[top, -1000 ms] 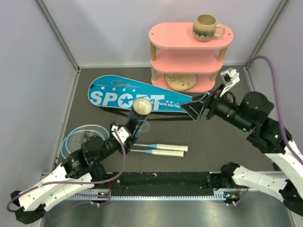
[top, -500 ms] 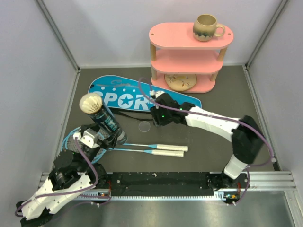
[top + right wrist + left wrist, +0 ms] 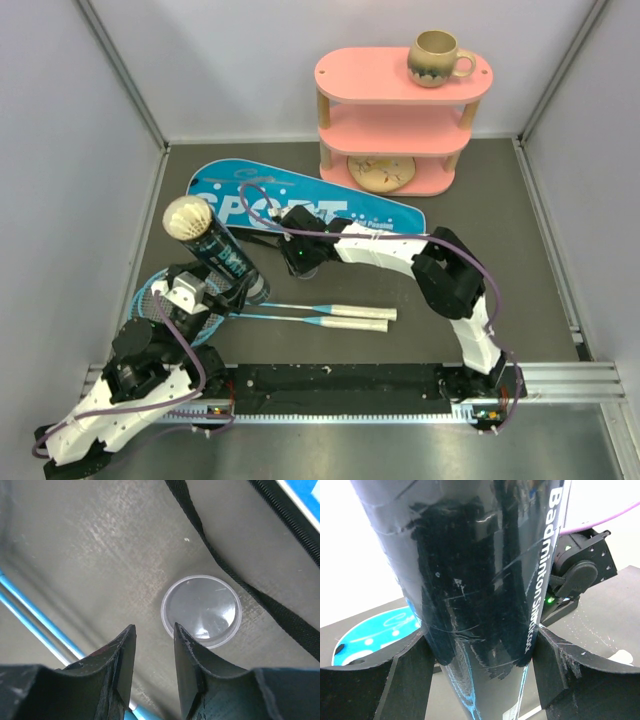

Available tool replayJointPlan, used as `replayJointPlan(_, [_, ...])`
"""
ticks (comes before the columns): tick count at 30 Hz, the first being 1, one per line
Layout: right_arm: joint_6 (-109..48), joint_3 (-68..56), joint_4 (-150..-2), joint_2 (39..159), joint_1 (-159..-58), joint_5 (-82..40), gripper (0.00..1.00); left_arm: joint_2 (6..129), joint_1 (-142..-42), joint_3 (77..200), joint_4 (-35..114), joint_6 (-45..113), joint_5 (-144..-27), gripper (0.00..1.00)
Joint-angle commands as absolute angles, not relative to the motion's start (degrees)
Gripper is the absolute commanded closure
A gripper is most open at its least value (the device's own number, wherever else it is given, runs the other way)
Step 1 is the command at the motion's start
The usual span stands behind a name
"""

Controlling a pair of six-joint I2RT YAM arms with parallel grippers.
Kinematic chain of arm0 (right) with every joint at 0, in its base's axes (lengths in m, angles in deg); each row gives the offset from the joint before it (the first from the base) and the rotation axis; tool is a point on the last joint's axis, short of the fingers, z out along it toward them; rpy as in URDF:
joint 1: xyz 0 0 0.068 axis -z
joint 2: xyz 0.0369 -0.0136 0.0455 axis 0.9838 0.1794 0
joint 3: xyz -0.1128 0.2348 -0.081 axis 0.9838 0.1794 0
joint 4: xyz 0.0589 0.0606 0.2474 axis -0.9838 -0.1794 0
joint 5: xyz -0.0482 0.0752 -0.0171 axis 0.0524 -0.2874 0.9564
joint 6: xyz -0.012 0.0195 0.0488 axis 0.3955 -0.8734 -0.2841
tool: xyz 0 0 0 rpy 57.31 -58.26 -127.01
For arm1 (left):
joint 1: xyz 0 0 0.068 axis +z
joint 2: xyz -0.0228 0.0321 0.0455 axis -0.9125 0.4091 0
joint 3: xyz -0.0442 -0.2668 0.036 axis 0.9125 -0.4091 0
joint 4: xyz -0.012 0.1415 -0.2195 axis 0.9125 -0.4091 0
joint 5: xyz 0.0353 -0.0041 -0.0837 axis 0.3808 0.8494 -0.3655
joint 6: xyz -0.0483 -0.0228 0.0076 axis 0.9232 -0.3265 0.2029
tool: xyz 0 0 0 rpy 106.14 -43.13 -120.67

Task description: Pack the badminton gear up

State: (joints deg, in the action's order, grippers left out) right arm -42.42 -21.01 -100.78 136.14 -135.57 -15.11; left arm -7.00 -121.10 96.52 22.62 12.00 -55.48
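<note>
Right gripper [image 3: 153, 630]: jaws a narrow gap apart, nothing between them, so it's gripping nothing. It hangs low over the table, tips just left of a clear round lid [image 3: 201, 611]; one fingertip is about at the lid's rim, and I can't tell if it touches. The lid lies flat on the dark table [image 3: 480, 300], with a black strap [image 3: 240, 587] running along its far side.

Left gripper [image 3: 480, 655]: clenched on the black tube [image 3: 225, 258], one finger each side of its lower part. The tube is at the near left, above the racket heads.

Progress, my read: under halfway.
- A white shuttlecock [image 3: 184, 216] shows at the tube's mouth. No loose ones in sight, so they are probably loaded.
- The tube is uncapped and the lid is not yet picked up. That looks like the step in hand.
- Both rackets [image 3: 340, 318] lie bare on the table, not in the cover [image 3: 215, 192].
- The cover lies flat behind them. Open or zipped, I can't tell.

Axes:
- Tube: leaning, mouth up and toward the far left, base down beside the racket shafts.
- Rackets: run left to right, side by side, with heads left under the left arm and white handles right.
- Cover: also left to right, with the wide end left and the narrow end right by the pink shelf [image 3: 400, 110]. The right arm reaches across it.

The mug [image 3: 438, 55] is on the shelf's top tier.
</note>
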Motion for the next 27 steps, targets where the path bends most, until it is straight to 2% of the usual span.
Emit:
replayJointPlan(1, [-41.0, -23.6, -101.3, 138.3, -137.1, -13.7, 0.64, -9.4, -121.3, 97.0, 27.8, 12.6, -56.5, 1.0])
replayJointPlan(8, [-38.3, -25.4, -102.4, 142.4, -139.6, -8.6, 0.68, -9.3, -121.3, 96.9, 27.7, 12.3, -56.4, 1.0])
replayJointPlan(11, [-37.4, -25.7, -103.0, 144.3, -141.1, -1.9, 0.72, -9.3, -121.3, 97.0, 27.5, 12.2, -56.0, 1.0])
replayJointPlan(12, [-37.5, -25.7, -103.3, 145.4, -141.4, -1.0, 0.77, -9.3, -121.3, 97.0, 27.4, 12.3, -55.8, 1.0])
replayJointPlan(17, [-39.5, -23.5, -104.0, 146.0, -141.5, -0.8, 0.85, -9.2, -121.3, 96.8, 27.3, 12.3, -55.4, 1.0])
replayJointPlan(20, [-40.5, -22.7, -104.0, 145.5, -141.0, -2.6, 1.0, -9.1, -121.3, 96.9, 27.3, 12.3, -55.4, 1.0])
replayJointPlan(24, [-43.0, -19.2, -101.9, 139.5, -139.3, -6.9, 1.0, -8.2, -121.3, 96.6, 27.3, 11.9, -54.6, 1.0])
replayJointPlan(27, [-45.5, -11.4, -97.2, 129.4, -136.6, -12.3, 1.0, -5.5, -121.3, 96.6, 27.6, 11.2, -55.7, 1.0])
